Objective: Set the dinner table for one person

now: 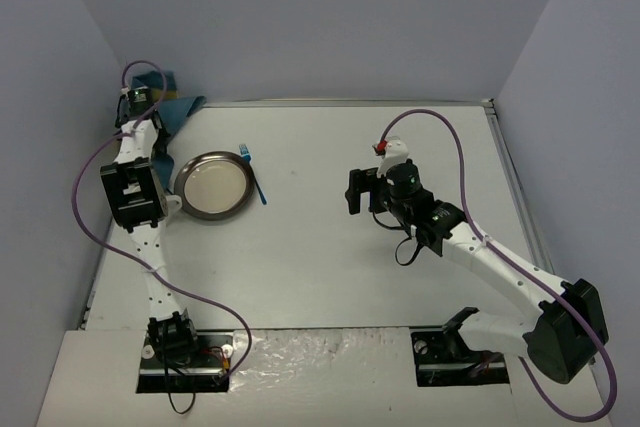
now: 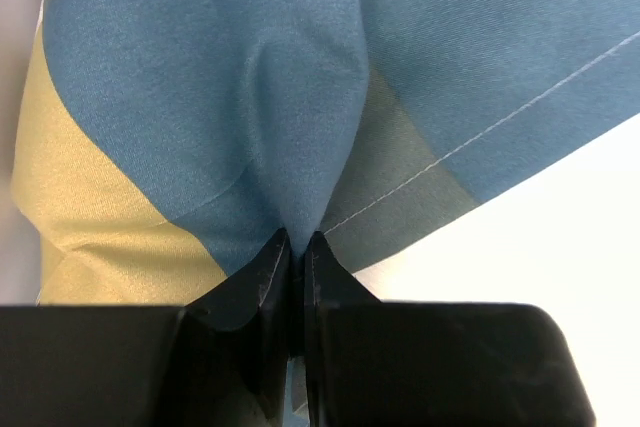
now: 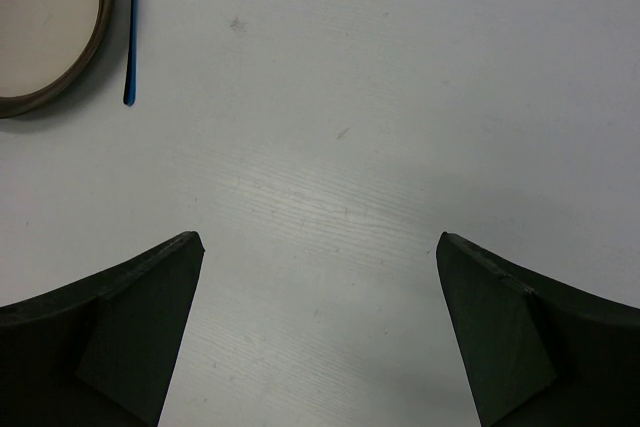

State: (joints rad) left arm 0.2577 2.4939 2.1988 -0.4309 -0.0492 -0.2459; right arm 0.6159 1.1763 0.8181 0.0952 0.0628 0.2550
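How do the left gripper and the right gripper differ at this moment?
The left gripper has its jaws shut on the blue-and-tan cloth; the right gripper has its jaws wide open and empty. The left is at the far-left corner; the right is over bare white tabletop. Both have black jaws.

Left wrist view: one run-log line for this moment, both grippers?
left gripper: shut on cloth | right gripper: open, empty | plate, fork: on table
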